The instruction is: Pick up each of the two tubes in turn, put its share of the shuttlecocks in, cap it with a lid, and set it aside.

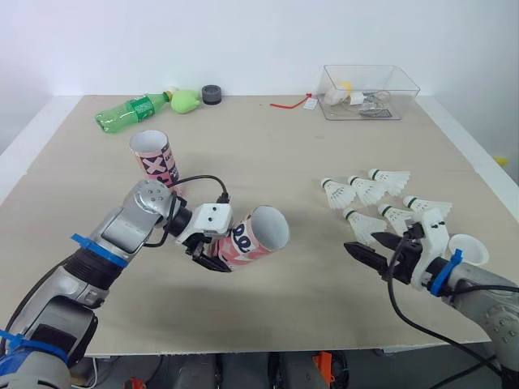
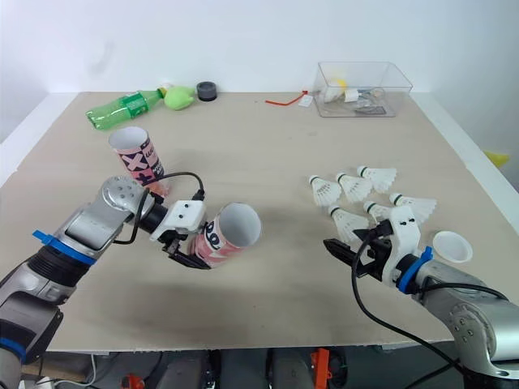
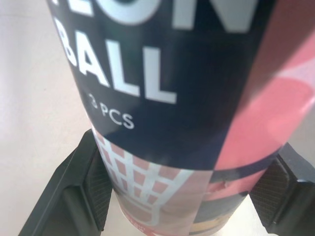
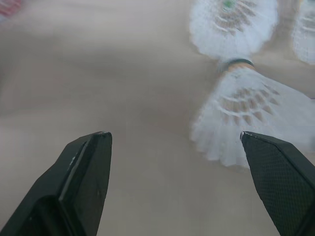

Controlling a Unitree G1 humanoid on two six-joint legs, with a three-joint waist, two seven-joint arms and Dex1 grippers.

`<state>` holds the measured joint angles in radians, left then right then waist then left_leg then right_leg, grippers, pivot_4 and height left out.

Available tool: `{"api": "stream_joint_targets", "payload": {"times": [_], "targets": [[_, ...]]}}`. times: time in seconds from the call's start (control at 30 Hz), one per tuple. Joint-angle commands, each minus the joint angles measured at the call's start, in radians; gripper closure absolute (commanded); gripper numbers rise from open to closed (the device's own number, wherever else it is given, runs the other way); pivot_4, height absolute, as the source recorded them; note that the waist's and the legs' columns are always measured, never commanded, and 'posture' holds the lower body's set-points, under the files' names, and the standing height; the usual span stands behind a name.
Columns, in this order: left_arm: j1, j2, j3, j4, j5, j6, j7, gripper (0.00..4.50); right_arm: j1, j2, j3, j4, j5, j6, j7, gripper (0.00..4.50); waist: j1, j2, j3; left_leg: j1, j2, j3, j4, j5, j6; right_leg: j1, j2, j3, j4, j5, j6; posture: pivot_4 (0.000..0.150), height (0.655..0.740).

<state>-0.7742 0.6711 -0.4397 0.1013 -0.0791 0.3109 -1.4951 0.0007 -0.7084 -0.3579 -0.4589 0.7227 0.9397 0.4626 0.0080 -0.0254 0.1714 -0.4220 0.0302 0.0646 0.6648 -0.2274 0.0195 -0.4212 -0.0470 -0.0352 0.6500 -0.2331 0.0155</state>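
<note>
Worktop: one, rectangular, pale beige, matt wood-like surface with a thin front edge, its far side meeting the back wall. Wall: plain white, unmarked, running the full width behind the worktop; a white ledge borders the worktop along its left and right sides. Lighting: even and diffuse, casting only soft, faint shadows on the worktop.
</note>
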Motion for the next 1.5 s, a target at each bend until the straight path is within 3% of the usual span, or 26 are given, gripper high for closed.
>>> {"api": "stream_joint_targets", "payload": {"times": [0.03, 0.67, 0.7, 0.77, 1.0, 1.03, 1.3, 1.5], "targets": [[-0.032, -0.005, -0.001, 0.004, 0.015, 0.023, 0.003, 1.39, -0.017, 0.008, -0.008, -0.040, -0.015, -0.018, -0.028, 0.00, 0.000, 0.000, 0.000, 0.000, 0.000, 0.000, 0.000, 0.000, 0.000, 0.000, 0.000, 0.000, 0.000, 0.000, 0.000, 0.150, 0.7400], [-0.089, -0.097, -0.013, 0.131, 0.104, 0.058, 0.095, 1.39, -0.116, 0.070, 0.049, -0.011, -0.100, -0.014, -0.104, 0.00, 0.003, 0.001, -0.001, -0.001, -0.004, 0.001, 0.007, 0.004, 0.007, 0.002, -0.002, 0.004, 0.001, 0.008, 0.007, 0.150, 0.7400], [-0.096, -0.103, -0.011, 0.136, 0.107, 0.055, 0.098, 1.40, -0.118, 0.071, 0.050, -0.010, -0.104, -0.013, -0.107, 0.41, 0.003, 0.001, -0.001, -0.001, -0.004, 0.001, 0.008, 0.004, 0.007, 0.002, -0.002, 0.004, 0.001, 0.009, 0.006, 0.150, 0.7400], [-0.103, -0.111, -0.010, 0.140, 0.110, 0.051, 0.096, 1.40, -0.118, 0.076, 0.051, -0.007, -0.114, -0.009, -0.120, 0.78, 0.003, 0.001, -0.001, -0.001, -0.004, 0.002, 0.008, 0.004, 0.007, 0.002, -0.002, 0.005, 0.001, 0.009, 0.006, 0.150, 0.7400], [-0.104, -0.127, -0.004, 0.139, 0.114, 0.049, 0.094, 1.40, -0.130, 0.095, 0.063, 0.043, -0.163, -0.019, -0.146, 4.15, 0.003, 0.001, -0.001, -0.002, -0.004, 0.002, 0.007, 0.004, 0.007, 0.002, -0.003, 0.005, 0.001, 0.009, 0.007, 0.150, 0.7400], [-0.102, -0.127, -0.004, 0.141, 0.115, 0.046, 0.094, 1.40, -0.131, 0.093, 0.067, 0.047, -0.165, -0.023, -0.135, 4.45, 0.003, 0.001, -0.001, -0.002, -0.004, 0.002, 0.007, 0.004, 0.007, 0.002, -0.003, 0.005, 0.000, 0.009, 0.007, 0.150, 0.7400], [-0.096, -0.119, -0.003, 0.164, 0.125, 0.022, 0.090, 1.40, -0.130, 0.060, 0.071, 0.046, -0.141, -0.043, -0.029, 4.45, 0.003, 0.001, -0.001, -0.002, -0.005, 0.002, 0.008, 0.004, 0.007, 0.002, -0.003, 0.005, 0.000, 0.010, 0.007, 0.150, 0.7400], [-0.101, -0.120, -0.006, 0.192, 0.128, 0.007, 0.081, 1.40, -0.131, -0.151, -0.040, -0.013, 0.005, 0.032, 0.203, 4.45, 0.003, 0.003, -0.001, -0.002, -0.005, 0.002, 0.008, 0.004, 0.007, 0.002, -0.004, 0.005, 0.000, 0.010, 0.008, 0.150, 0.7400]]}}
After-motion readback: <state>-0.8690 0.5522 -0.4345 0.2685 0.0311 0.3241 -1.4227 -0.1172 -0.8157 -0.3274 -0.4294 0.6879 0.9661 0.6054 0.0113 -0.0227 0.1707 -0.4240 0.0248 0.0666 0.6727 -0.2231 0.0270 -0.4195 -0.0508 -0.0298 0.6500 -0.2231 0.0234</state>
